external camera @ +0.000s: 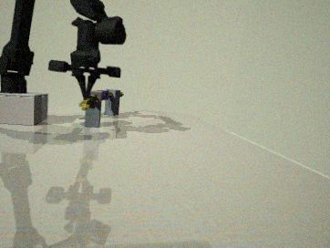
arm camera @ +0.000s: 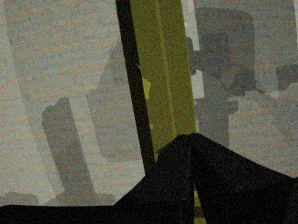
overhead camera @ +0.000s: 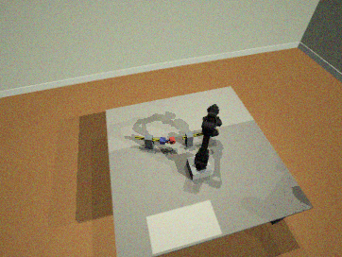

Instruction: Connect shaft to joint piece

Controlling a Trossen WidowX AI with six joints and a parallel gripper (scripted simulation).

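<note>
The left block [overhead camera: 148, 142] [external camera: 112, 108] bears the first shaft [overhead camera: 138, 138], yellow and black. Beyond its inner end are a blue part [overhead camera: 162, 141] and a red joint piece [overhead camera: 172, 140]. The red piece faces the right block [overhead camera: 189, 140] [external camera: 93, 119], with a gap between. The second shaft [overhead camera: 196, 135] [arm camera: 165, 60] runs through that block and sticks out on its outer side. My gripper [external camera: 86, 97] [arm camera: 188, 144] is shut with its fingertips together, holding nothing. The tips are at the shaft's outer part; whether they touch it is unclear. The joint's opening is too small to make out.
The arm's pale base [overhead camera: 200, 174] [external camera: 23, 109] stands close in front of the right block. A white sheet [overhead camera: 181, 229] lies near the front edge of the table [overhead camera: 255, 161]. Dark arm shadows fall around the blocks.
</note>
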